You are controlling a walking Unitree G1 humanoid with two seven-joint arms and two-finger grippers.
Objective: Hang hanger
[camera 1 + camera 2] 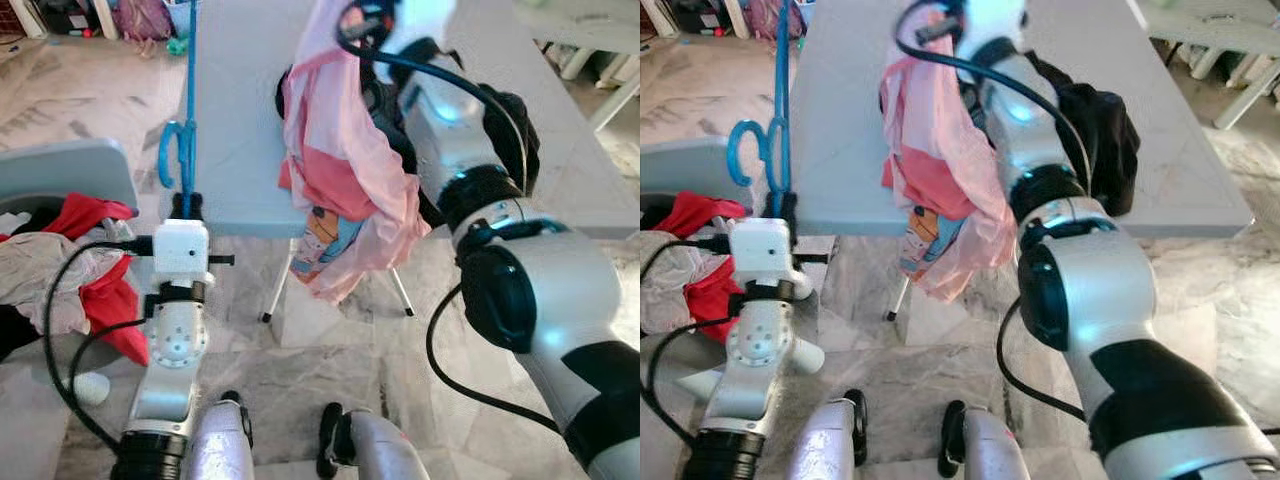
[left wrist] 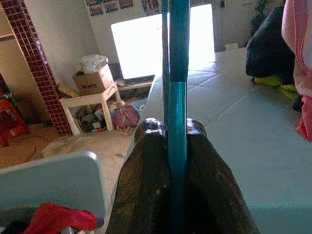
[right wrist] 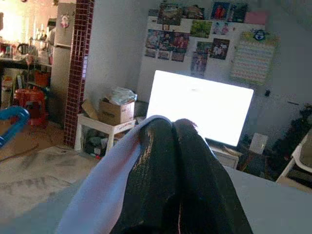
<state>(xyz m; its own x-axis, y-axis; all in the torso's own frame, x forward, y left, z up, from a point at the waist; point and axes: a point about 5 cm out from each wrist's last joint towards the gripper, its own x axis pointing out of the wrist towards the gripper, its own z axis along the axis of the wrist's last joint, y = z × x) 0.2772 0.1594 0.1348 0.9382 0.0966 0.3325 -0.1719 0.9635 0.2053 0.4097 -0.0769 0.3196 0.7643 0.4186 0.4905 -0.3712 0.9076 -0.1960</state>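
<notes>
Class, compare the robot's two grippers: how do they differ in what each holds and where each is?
1. The left gripper is shut on the blue hanger; the right gripper is shut on the pink garment.
2. The left gripper sits low at the grey table's near edge; the right gripper is raised above the tabletop, the garment draping down from it.
Both have black fingers pressed together around their load.
</notes>
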